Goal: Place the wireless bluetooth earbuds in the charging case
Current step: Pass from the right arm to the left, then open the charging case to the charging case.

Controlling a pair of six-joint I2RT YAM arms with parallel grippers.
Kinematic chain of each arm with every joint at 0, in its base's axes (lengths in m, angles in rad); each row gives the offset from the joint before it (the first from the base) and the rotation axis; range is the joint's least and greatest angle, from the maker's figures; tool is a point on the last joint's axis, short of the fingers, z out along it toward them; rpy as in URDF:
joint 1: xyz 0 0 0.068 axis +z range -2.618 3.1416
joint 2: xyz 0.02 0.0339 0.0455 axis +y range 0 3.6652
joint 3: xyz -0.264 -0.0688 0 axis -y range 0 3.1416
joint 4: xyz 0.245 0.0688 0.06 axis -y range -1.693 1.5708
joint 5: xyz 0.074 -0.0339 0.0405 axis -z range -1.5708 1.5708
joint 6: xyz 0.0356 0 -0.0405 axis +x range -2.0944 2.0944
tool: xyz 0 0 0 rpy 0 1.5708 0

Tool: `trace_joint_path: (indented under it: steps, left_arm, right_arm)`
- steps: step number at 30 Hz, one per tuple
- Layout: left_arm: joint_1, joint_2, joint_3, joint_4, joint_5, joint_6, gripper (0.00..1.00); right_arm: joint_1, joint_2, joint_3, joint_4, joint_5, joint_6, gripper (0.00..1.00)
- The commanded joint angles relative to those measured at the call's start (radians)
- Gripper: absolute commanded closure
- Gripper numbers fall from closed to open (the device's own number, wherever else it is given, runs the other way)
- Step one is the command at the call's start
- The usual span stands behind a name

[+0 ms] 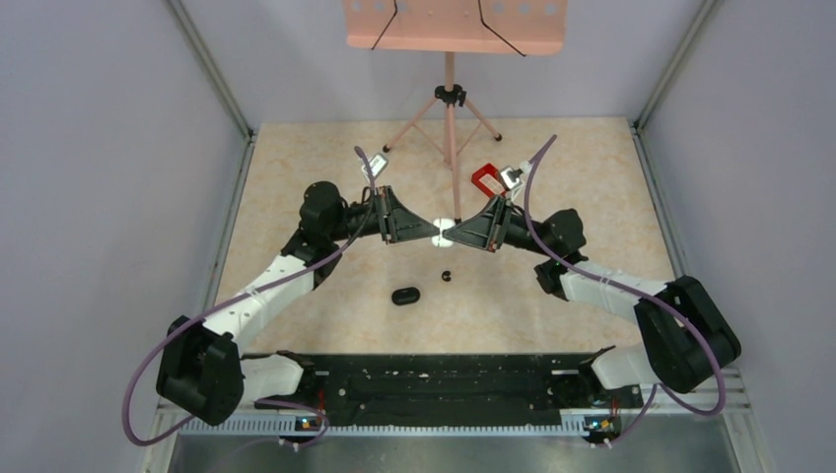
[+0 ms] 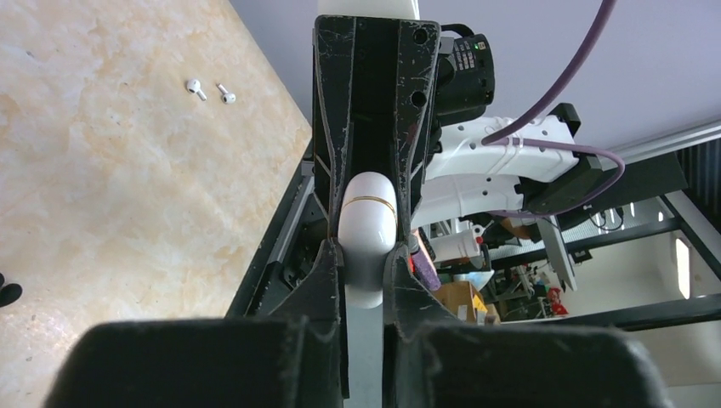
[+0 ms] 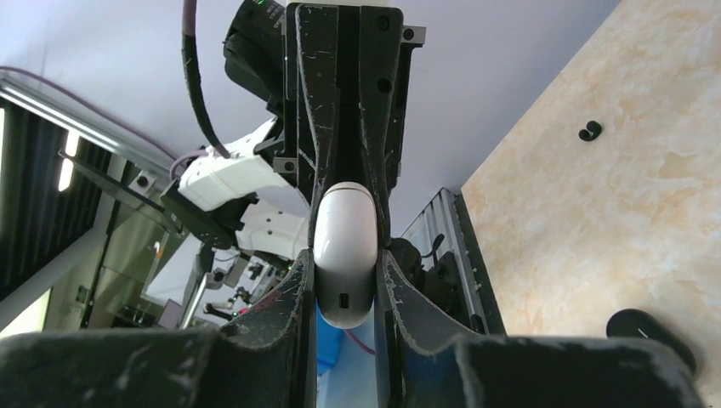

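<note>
The black oval charging case point(image 1: 405, 295) lies on the table in front of the grippers. A tiny black earbud point(image 1: 447, 275) lies just to its right. The case also shows in the right wrist view, at the lower right, with another black bud point(image 3: 589, 130) further off. My left gripper point(image 1: 433, 234) and right gripper point(image 1: 454, 235) meet tip to tip above the table. Both are shut on one small white rounded object point(image 1: 444, 233). It shows a gold seam in the left wrist view point(image 2: 367, 229) and a small port in the right wrist view point(image 3: 343, 255).
Two small white stemmed earbuds point(image 2: 209, 90) lie on the table near the black front rail point(image 1: 434, 389). A red rectangular frame point(image 1: 484, 179) lies behind the right gripper. A pink stand point(image 1: 451, 108) rises at the back. Grey walls close both sides.
</note>
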Motion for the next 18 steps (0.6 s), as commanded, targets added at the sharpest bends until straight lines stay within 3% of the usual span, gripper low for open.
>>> trace_joint_path:
  steps: [1,7,10,15,18]
  left_arm:
    - [0.001,-0.035,0.01,0.071,0.018,-0.008,1.0]
    - [0.005,-0.049,0.011,0.129,0.048,-0.047,1.0]
    - [0.005,-0.055,0.013,0.145,0.056,-0.062,1.0]
    - [0.01,-0.069,0.009,0.145,0.052,-0.068,1.0]
    - [0.014,-0.079,0.006,0.141,0.05,-0.067,1.0]
  right_arm:
    - [-0.002,0.033,-0.022,0.146,-0.021,0.041,1.0]
    - [-0.023,0.142,-0.035,0.406,-0.08,0.191,1.0]
    - [-0.023,0.186,-0.022,0.456,-0.108,0.224,0.98]
    - [-0.025,0.189,-0.037,0.38,-0.095,0.167,0.67]
    - [-0.03,0.172,-0.053,0.321,-0.068,0.128,0.59]
